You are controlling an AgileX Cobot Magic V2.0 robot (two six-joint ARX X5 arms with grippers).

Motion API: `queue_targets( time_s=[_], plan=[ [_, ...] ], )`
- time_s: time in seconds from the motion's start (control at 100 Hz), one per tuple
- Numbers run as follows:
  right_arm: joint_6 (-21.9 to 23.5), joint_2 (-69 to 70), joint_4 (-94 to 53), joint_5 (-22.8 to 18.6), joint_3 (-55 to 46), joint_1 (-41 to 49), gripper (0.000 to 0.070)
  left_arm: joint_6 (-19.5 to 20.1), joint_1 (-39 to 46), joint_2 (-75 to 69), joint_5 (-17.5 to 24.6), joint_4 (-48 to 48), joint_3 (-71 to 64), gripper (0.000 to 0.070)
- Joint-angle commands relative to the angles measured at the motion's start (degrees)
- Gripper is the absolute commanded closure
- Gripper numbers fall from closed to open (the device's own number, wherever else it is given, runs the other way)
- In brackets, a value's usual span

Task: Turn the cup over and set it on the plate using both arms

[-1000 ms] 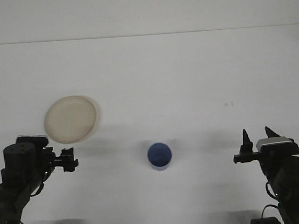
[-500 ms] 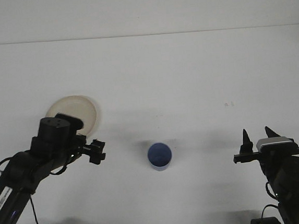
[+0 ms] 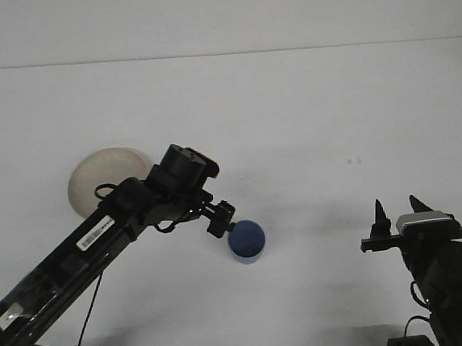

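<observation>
Centrally, the blue cup stands on the table, below frame centre. Left gripper sits just beside its upper-left rim; finger spacing cannot be determined. Right gripper, lower right, is spread wide. Plate lies at left.

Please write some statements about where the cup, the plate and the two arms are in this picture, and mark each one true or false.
1. The blue cup stands on the plate. False: it stands on the bare table, to the right of the plate.
2. The left gripper is just beside the cup's upper left edge. True.
3. The left arm passes in front of part of the plate. True.
4. The right gripper reaches over the cup. False: it is far to the right, near the table's front edge.
5. The right gripper's jaws are shut. False: the two tips stand apart.
</observation>
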Motion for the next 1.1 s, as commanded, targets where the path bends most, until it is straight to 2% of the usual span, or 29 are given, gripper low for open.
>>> queue_targets(
  time_s=[0.0, 0.66, 0.71, 0.84, 0.93, 1.09],
  plan=[
    [0.98, 0.17, 0.72, -0.02, 0.68, 0.09, 0.0255, -0.55, -1.44, 2.6, 0.33, -0.2, 1.4, 0.0236],
    [0.98, 0.17, 0.7, -0.02, 0.68, 0.09, 0.0255, -0.5, -4.28, 16.65, 0.28, -0.28, 1.4, 0.0251],
    [1.01, 0.17, 0.7, -0.02, 0.68, 0.09, 0.0255, -0.5, -4.31, 17.11, 0.28, -0.28, 1.4, 0.0309],
    [1.01, 0.17, 0.7, -0.02, 0.68, 0.09, 0.0255, 0.04, -4.57, 17.73, 0.28, -0.26, 1.4, 0.0572],
    [1.01, 0.17, 0.7, -0.02, 0.68, 0.09, 0.0255, 0.59, -4.68, 17.73, 0.28, -0.22, 1.4, 0.0693],
    [1.01, 0.17, 0.72, -0.02, 0.68, 0.09, 0.0255, 0.63, -4.72, 17.73, 0.28, -0.52, 1.44, 0.0694]
  ],
)
